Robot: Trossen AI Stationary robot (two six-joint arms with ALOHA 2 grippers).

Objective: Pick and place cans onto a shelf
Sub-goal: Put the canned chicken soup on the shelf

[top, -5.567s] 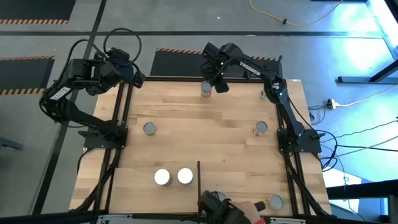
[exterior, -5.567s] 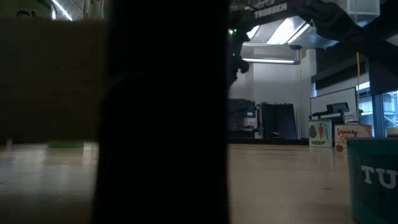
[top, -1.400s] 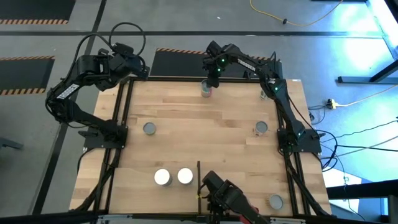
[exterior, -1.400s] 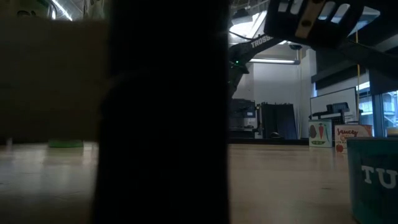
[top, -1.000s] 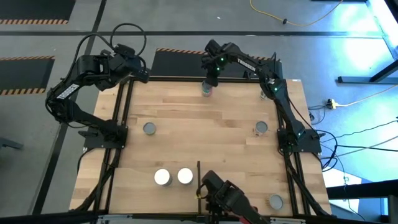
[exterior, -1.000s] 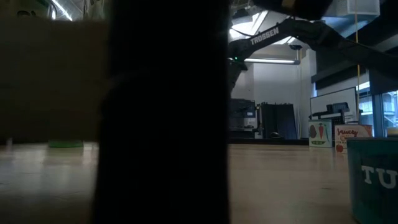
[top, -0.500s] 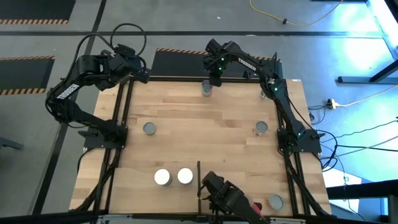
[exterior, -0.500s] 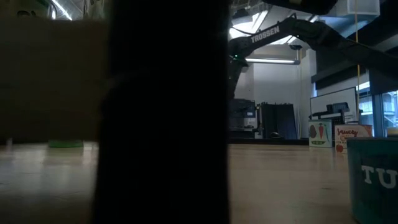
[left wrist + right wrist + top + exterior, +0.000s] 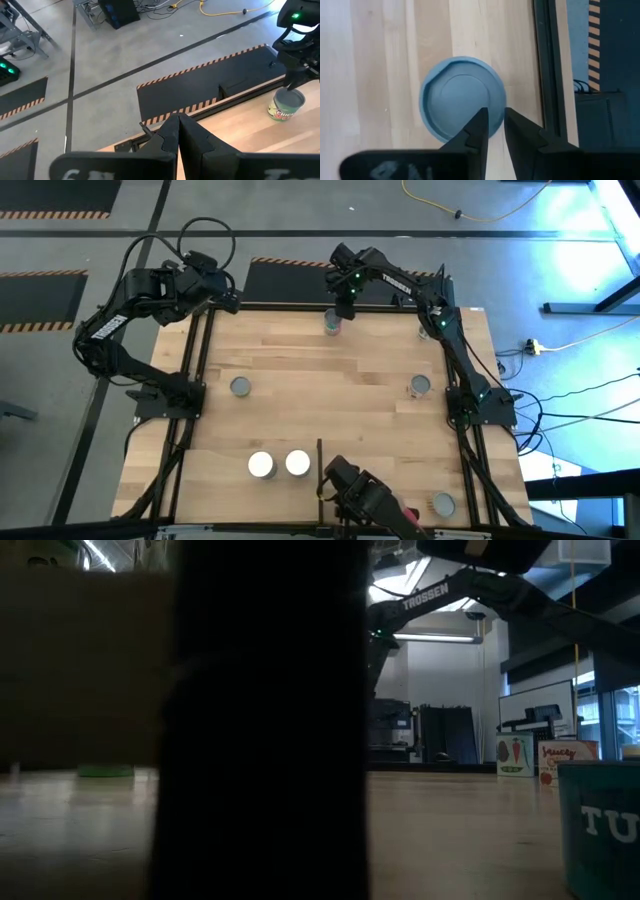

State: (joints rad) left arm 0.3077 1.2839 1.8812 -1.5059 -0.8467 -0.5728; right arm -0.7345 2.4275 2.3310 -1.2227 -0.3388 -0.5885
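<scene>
A grey-topped can [image 9: 462, 97] stands upright at the table's far edge [image 9: 332, 323]. My right gripper [image 9: 493, 120] points steeply down at it. Its fingers stand a narrow gap apart over the edge of the can's top, and nothing shows between them. The left wrist view has that gripper [image 9: 295, 75] right on top of the can [image 9: 286, 104]. My left gripper [image 9: 178, 125] is shut and holds nothing, raised over the table's far left corner [image 9: 215, 292]. Other cans stand upright on the board. Two are white-topped [image 9: 261, 465] [image 9: 297, 464], beside the shelf's thin black divider bar [image 9: 319, 462]. My right gripper comes at the can's top from above. Its fingertips [image 9: 481, 116] lie over the rim [image 9: 497, 107] on the side toward the far frame rail. I cannot tell whether they touch it. The can stands upright on the board.
Grey-topped cans stand at mid-left [image 9: 240, 386], mid-right [image 9: 420, 386], far right [image 9: 425, 332] and near right [image 9: 442, 504]. A black mechanical arm [image 9: 365, 495] reaches in over the near edge. The low view is largely blocked by a dark shape [image 9: 265, 720]; a teal can [image 9: 600, 830] stands at its right.
My right gripper has turned a little at the wrist while staying over the far can. The can has not moved.
</scene>
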